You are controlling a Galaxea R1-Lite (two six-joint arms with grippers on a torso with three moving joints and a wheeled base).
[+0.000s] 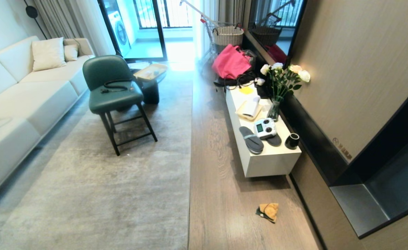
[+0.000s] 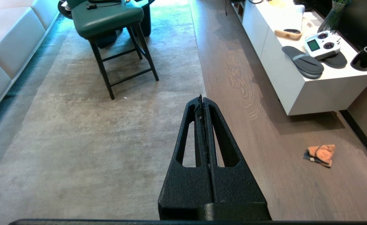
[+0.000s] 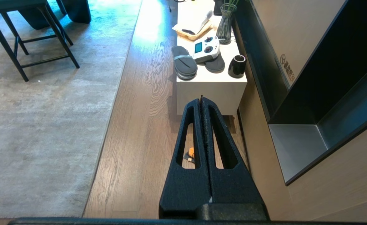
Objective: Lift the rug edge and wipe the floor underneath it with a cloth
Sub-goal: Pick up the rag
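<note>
Overhead, from the head view, neither arm shows. The rug edge (image 1: pixel 191 139) runs straight down the room, lying flat against the floor (image 1: pixel 218 180) of brown wood-grain planks. The cloth (image 1: pixel 268 211), orange-yellow with a dark part, lies crumpled on the planks, well apart from the rug and near the front end of the white low cabinet (image 1: pixel 270 159). On that cabinet sit a pair of grey slippers (image 1: pixel 252 139), a white remote controller (image 1: pixel 264 127) and a black cup (image 1: pixel 292 141). A green chair (image 1: pixel 115 93) stands on the rug.

Next, the left wrist view: the left gripper (image 2: pixel 201 98) is clenched with nothing between its fingers, its tip hanging above the rug's border. The cloth (image 2: pixel 320 154) lies on the floor off to the cabinet side of it, clearly apart.

Last, the right wrist view: the right gripper (image 3: pixel 201 99) is also clenched and empty, raised over the planks before the cabinet's end. The cloth (image 3: pixel 190 154) peeks through a slot in one finger, on the floor below.
</note>
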